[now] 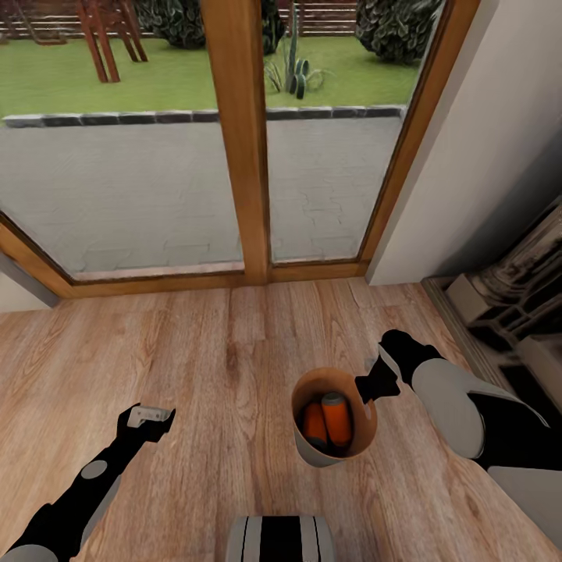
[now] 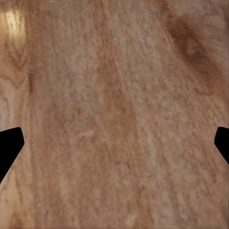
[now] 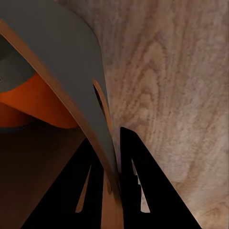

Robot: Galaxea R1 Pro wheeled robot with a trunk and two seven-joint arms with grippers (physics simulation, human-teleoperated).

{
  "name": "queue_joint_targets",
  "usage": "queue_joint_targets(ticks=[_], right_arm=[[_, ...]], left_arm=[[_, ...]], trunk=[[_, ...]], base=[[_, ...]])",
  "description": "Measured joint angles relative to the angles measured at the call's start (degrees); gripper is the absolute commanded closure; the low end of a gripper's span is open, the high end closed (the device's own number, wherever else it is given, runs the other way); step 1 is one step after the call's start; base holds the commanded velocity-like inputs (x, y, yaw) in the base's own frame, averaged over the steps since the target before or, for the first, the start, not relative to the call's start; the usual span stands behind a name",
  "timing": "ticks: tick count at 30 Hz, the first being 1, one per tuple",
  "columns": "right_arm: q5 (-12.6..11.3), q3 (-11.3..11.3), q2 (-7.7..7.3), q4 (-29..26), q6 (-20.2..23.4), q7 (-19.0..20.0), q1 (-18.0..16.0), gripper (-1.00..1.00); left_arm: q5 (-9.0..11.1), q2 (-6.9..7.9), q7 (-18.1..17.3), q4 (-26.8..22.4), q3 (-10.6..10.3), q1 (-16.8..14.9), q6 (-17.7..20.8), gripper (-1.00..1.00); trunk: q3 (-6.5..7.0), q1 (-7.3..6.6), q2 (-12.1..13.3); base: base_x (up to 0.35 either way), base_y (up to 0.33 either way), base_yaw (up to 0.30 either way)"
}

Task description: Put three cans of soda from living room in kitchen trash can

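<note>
Already two orange soda cans sit inside the trash can, carried above the wood floor — right gripper jaws clenched on its rim, left gripper released. Kitchen delivery remains; a third can isn't discernible.

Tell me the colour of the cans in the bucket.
Orange cans, best in the head view.
</note>
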Motion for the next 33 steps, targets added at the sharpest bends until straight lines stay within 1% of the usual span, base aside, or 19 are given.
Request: queue_joint_targets(ticks=[3, 9, 15, 16, 17, 18, 33], right_arm=[[0.36, -0.24, 0.10, -0.04, 0.00, -0.05, 0.02, 1.00], [0.07, 0.06, 0.11, -0.05, 0.00, -0.09, 0.02, 1.00], [0.31, -0.13, 0.17, -0.10, 0.00, -0.11, 0.05, 1.00], [0.40, -0.20, 0.19, -0.11, 0.00, -0.11, 0.06, -1.00], [-0.63, -2.51, 0.18, -0.78, 0.00, -0.07, 0.76, -1.00], [-0.57, -2.54, 0.15, -0.81, 0.00, -0.07, 0.78, -1.00], [-0.91, -2.65, 0.09, -0.82, 0.00, 0.03, 0.78, -1.00]], left_arm=[[0.14, 0.00, -0.01, -0.02, 0.00, 0.01, 0.03, -1.00], [0.18, 0.00, -0.01, 0.32, 0.00, 0.00, -0.03, -1.00], [0.13, 0.00, -0.01, 0.52, 0.00, 0.00, -0.05, -1.00], [0.12, 0.00, -0.01, 0.52, 0.00, 0.00, -0.05, -1.00], [0.12, -0.02, -0.01, 0.57, -0.05, -0.05, -0.07, -1.00], [0.11, -0.02, -0.01, 0.58, -0.05, -0.07, -0.07, -1.00], [0.11, -0.02, 0.04, 0.59, -0.05, -0.09, -0.07, -1.00]], trunk=[[0.00, -0.02, 0.00], [0.00, -0.02, 0.00], [0.00, -0.03, 0.00], [0.00, -0.04, 0.00], [-0.03, 1.00, 0.02], [-0.03, 1.21, 0.01], [-0.03, 1.21, 0.01]], base=[[0.000, 0.000, 0.000], [0.000, 0.000, 0.000], [0.000, 0.000, 0.000], [0.000, 0.000, 0.000], [0.000, 0.000, 0.000], [0.000, 0.000, 0.000], [0.000, 0.000, 0.000]])
